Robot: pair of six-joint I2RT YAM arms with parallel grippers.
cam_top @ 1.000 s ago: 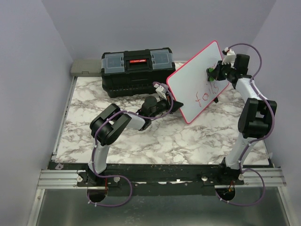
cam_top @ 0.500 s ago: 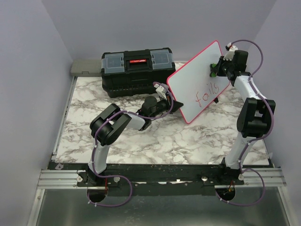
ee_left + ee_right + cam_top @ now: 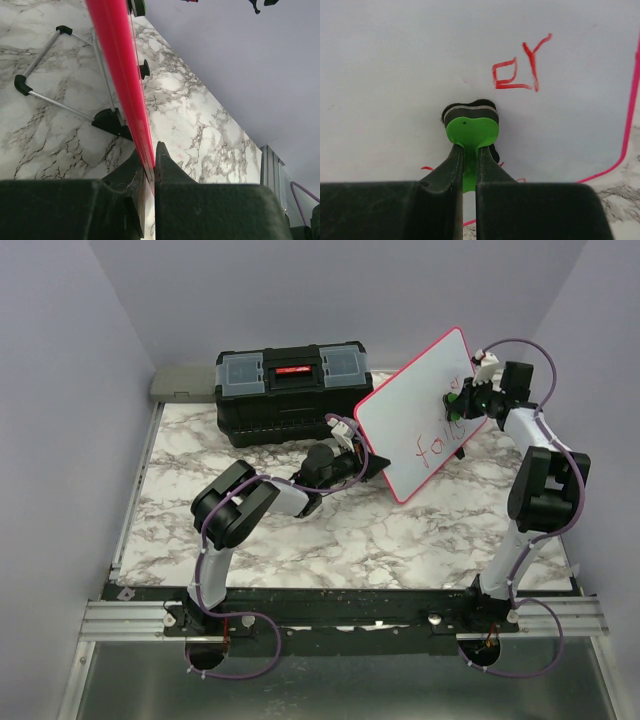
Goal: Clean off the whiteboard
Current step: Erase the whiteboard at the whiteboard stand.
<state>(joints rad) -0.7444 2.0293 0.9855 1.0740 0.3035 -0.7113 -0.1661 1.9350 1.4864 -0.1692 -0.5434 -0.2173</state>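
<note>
The whiteboard, white with a pink-red rim, stands tilted at the back right of the table. Red handwriting runs across its lower half, and more red letters show in the right wrist view. My left gripper is shut on the board's lower left edge. In the left wrist view the red rim runs straight down between the fingers of that gripper. My right gripper is shut on a green-handled eraser. Its dark pad presses on the white face, above the writing.
A black toolbox with a red latch stands at the back, left of the board. A grey flat piece lies at the back left corner. The board's wire stand with black feet rests on the marble top.
My right gripper slid the eraser up the board, then back down and slightly left. The left gripper and the board have stayed where they were.
</note>
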